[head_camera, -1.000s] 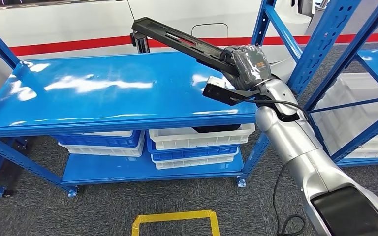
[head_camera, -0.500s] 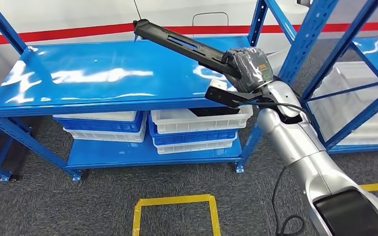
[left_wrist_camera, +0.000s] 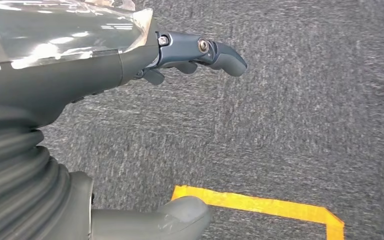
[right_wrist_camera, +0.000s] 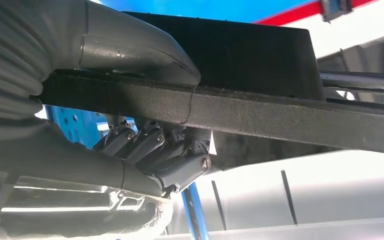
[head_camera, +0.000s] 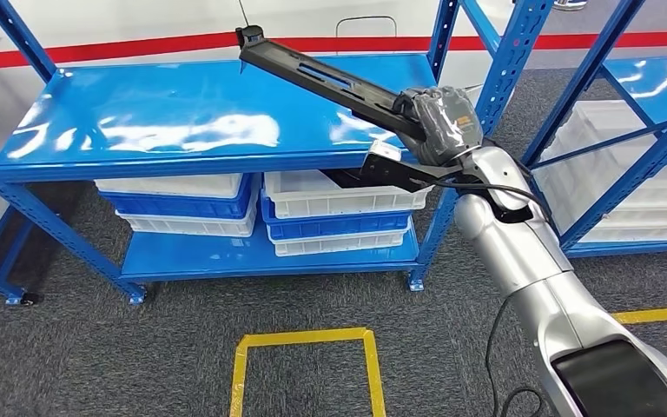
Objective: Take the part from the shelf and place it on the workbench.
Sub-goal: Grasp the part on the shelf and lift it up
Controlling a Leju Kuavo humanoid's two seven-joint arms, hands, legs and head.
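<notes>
Blue workbench (head_camera: 182,122) ahead, crates (head_camera: 339,195) under it; I've got the long black part (head_camera: 330,78) in the right hand (head_camera: 439,122), thumb and fingers wrapped round its near end. Its long axis runs from the hand up and across the bench's right half toward the far edge, clear of the surface as far as I can judge. Left hand (left_wrist_camera: 130,60) hangs over carpet, fingers apart, holding nothing.

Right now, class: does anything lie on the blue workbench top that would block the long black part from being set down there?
Nothing visible does. The right hand holds the long black part above the blue workbench top, whose surface beneath it is bare and glossy. The white bins sit on the shelf below, out of the way.
</notes>
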